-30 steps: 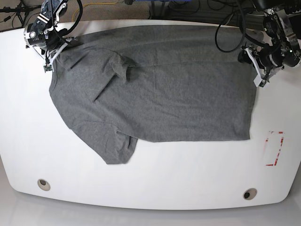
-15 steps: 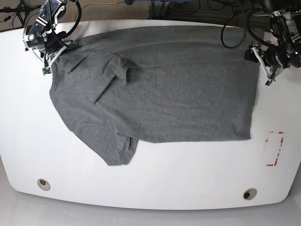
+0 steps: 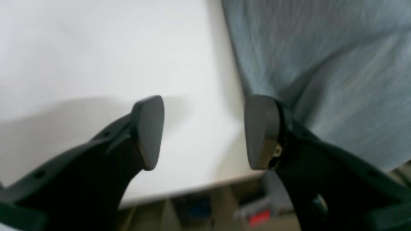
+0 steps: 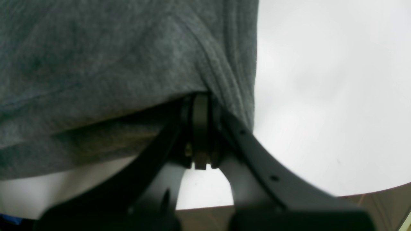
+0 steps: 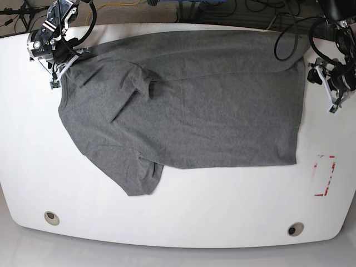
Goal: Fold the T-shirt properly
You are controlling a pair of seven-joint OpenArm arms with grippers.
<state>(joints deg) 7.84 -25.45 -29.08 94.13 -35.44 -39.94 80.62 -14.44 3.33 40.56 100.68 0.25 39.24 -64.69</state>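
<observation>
The plain heather-grey short-sleeved knit T-shirt (image 5: 189, 100) lies spread on the white rounded table (image 5: 183, 222), its body across the middle and far part of the top, one sleeve pointing toward the near edge at the base view's left; a small ridge of bunched cloth stands up in the shirt's left portion in that view.

The base view gives the whole layout but not the fingers' detail; the left hand (image 5: 334, 92) sits at that view's right, just beyond the shirt's edge, and the right hand (image 5: 58, 61) at its far left corner on the cloth.

The left wrist view shows what the base view cannot: the left hand's (image 3: 204, 133) two dark fingers stand well spread with bare table between them, nothing held; the shirt's edge (image 3: 321, 64) lies beside one finger, and whether that finger touches the cloth cannot be told.

The right wrist view shows the right hand (image 4: 200, 128) pressed together, pinching a ribbed, seamed edge of the T-shirt (image 4: 112, 64), with cloth draped over the fingers.

No readable writing or brand appears; a red-outlined rectangular marking (image 5: 324, 175) lies on the table near its right edge, apart from the shirt; two small round holes (image 5: 51, 217) sit near the front edge; black cables (image 5: 233, 11) lie beyond the far edge.
</observation>
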